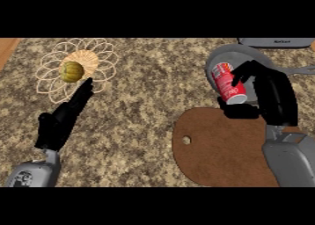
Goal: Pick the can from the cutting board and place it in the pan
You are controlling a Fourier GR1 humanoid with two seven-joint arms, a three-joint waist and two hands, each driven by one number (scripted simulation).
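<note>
A red can (228, 83) with a white top and bottom is held tilted in my right hand (267, 94), whose fingers and thumb curl round it. The can hangs over the near edge of the grey pan (233, 53), above the gap between pan and brown cutting board (218, 149). The board lies below the hand, with a small hole near its left edge. My left hand (63, 118) rests at the left with straight fingers pointing up toward a wire trivet.
A wire flower-shaped trivet (53, 83) at the upper left holds a yellow-green round fruit (71, 71). The pan's handle (303, 70) runs right. A grey appliance (276, 42) sits at the top right edge. Wooden strips border the counter at both sides.
</note>
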